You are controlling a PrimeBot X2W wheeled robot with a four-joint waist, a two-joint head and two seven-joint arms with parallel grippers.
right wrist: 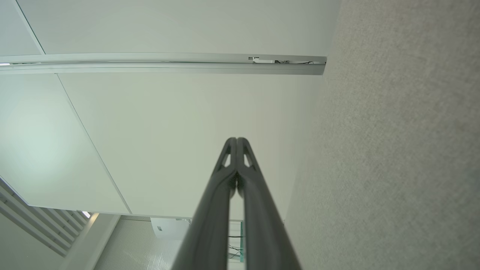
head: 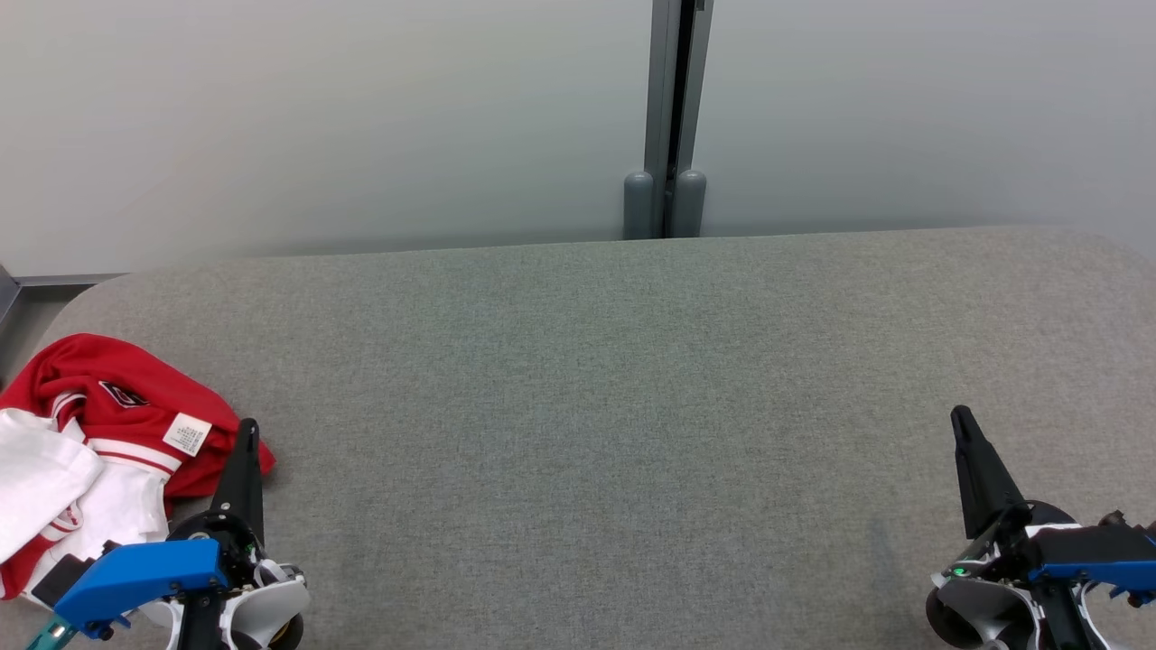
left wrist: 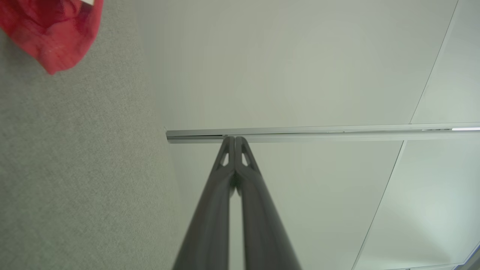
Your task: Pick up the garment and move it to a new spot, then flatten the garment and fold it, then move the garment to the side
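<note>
Fabric in red and white, the garment [head: 99,433] lies crumpled at about 8 o'clock in the head view, at the near left corner of the grey cloth-covered tabletop [head: 596,406]. Its red part is bunched toward 12 o'clock, its white part toward 7 o'clock, and a small white label [head: 187,434] lies face up on the red cloth.

The left gripper [head: 246,429] sits at 8 o'clock in that view, its fingers pressed together into one dark point aimed at 12 o'clock, just beside the garment's right edge and holding nothing. In the left wrist view the shut tips [left wrist: 235,139] stand against the pale wall, with a red fold of the garment [left wrist: 52,33] off at 10 o'clock, apart from them.

The right gripper [head: 959,417] sits at 4 o'clock in the head view, well apart from the garment, fingers likewise closed on each other and empty; the right wrist view [right wrist: 237,140] confirms the tips meet. A grey metal post [head: 668,117] runs up the wall at 12 o'clock behind the tabletop.
</note>
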